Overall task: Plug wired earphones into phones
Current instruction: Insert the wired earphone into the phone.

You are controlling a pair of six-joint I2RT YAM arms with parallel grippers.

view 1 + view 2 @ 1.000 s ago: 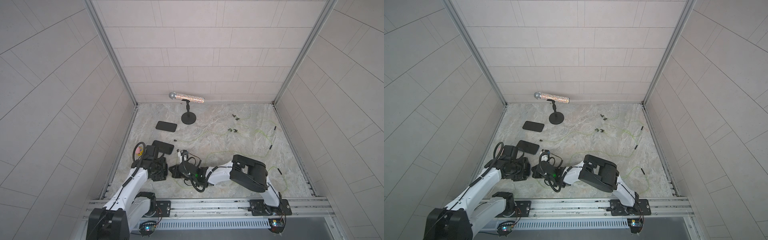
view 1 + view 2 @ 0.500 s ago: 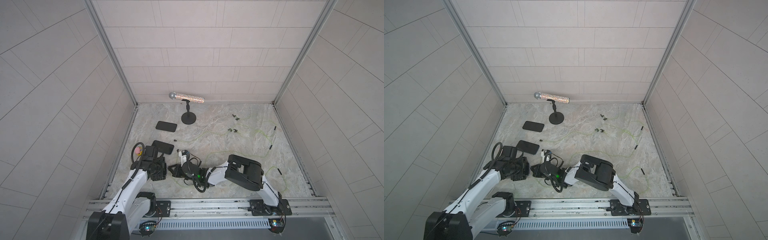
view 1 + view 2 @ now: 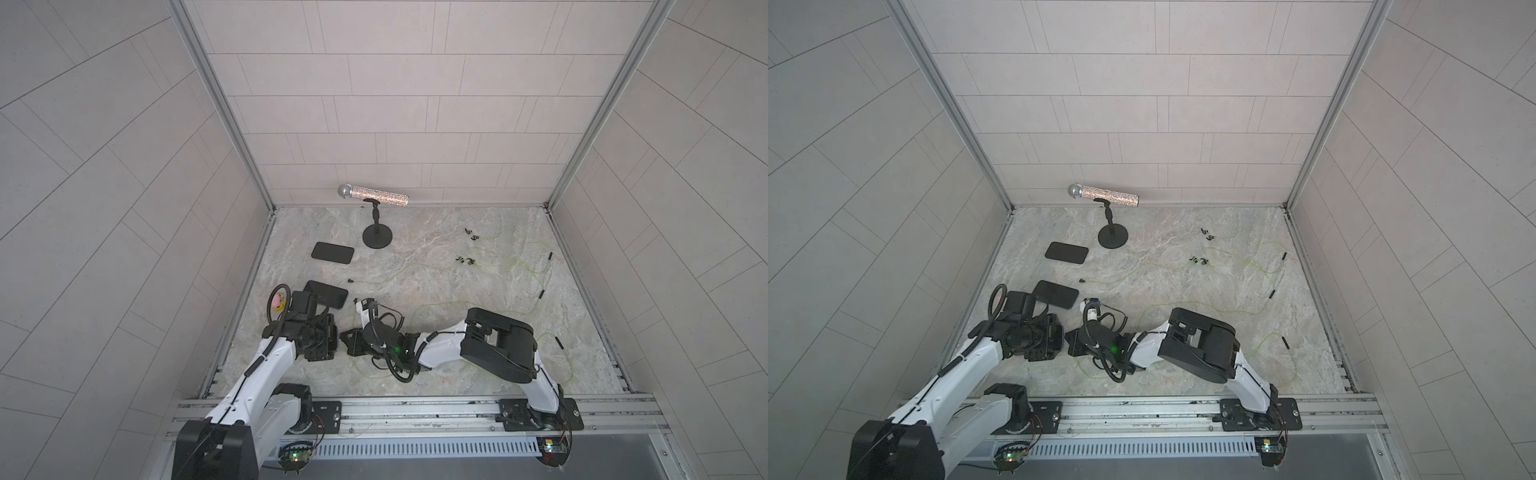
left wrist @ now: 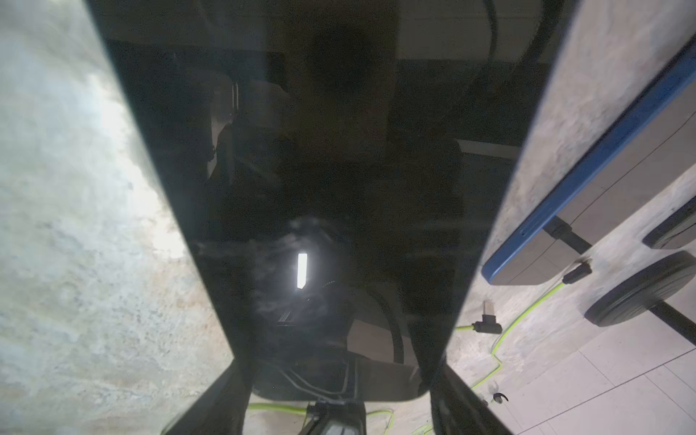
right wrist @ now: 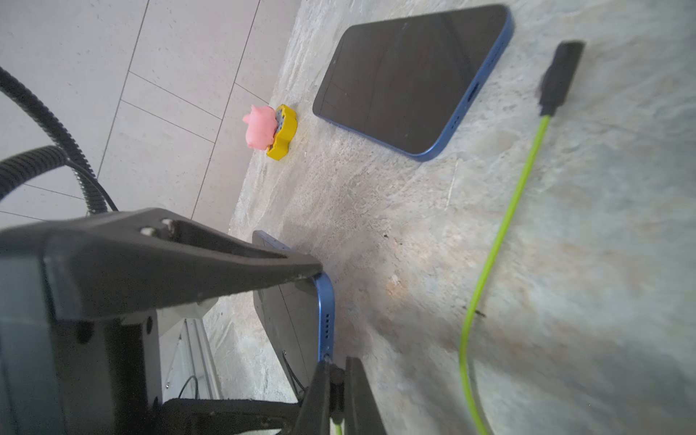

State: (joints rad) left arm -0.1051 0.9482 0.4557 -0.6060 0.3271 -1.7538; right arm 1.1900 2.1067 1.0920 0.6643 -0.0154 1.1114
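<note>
Left arm: rises from its base at the left end of the near rail, white forearm reaching forward, wrist bent low over the grey marbled tabletop (image 3: 436,257) near its left edge.
Left tool (image 4: 339,363): jaws set wide and clamped across the width of a black glossy phone with a blue rim (image 4: 320,169). Whether the phone is clear of the tabletop cannot be told.
Right arm: based at the right of the rail, black elbow housing raised, white forearm folded back across to the left and held low, facing the left tool.
Right tool (image 5: 337,363): closed almost fully on a small black plug (image 5: 336,376) with a yellow-green cable (image 5: 338,427) trailing from it. The plug tip meets the held phone's short blue end beside the speaker holes – whether it is seated cannot be told.
Second black phone (image 5: 406,75): flat on the tabletop, just beyond the left tool.
Third black phone (image 3: 332,252): flat, farther back, near the round black stand base (image 3: 377,237) of a glittery silver microphone (image 3: 374,196).
Loose yellow-green earphone cable (image 5: 501,241): lies beside the second phone, its black plug end (image 5: 559,75) free.
Remaining earphone cables (image 3: 519,266): spread over the right half, with black earbuds (image 3: 465,260) toward the back.
Pink pig figure on a yellow block (image 5: 263,128): at the left edge of the tabletop.
</note>
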